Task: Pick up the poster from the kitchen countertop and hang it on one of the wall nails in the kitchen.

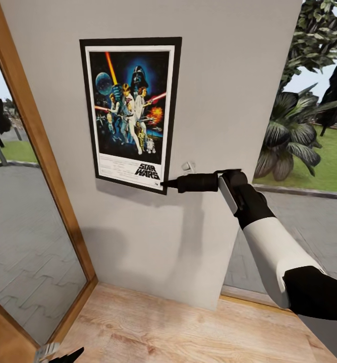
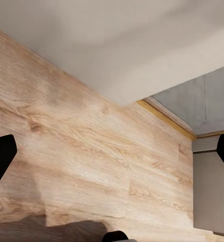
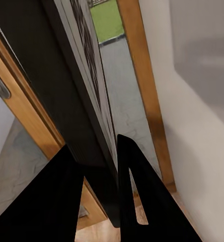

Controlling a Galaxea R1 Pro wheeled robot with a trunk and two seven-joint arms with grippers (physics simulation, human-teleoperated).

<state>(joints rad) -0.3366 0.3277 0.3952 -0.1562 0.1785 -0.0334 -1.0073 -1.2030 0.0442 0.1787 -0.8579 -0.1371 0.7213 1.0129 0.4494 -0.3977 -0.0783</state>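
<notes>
While the upright black-framed Star Wars film poster [image 1: 130,113] is seen in the air in front of the pale grey-beige wall [image 1: 229,91], its lower right corner is gripped between the clenched fingers of the black right gripper [image 1: 164,185]. Seen edge-on in the right wrist view, the dark frame [image 3: 86,116] is clamped between both fingers. Near the light wooden floor [image 2: 91,166], the left gripper [image 2: 112,156] is held with fingers spread apart, grasping nothing.
</notes>
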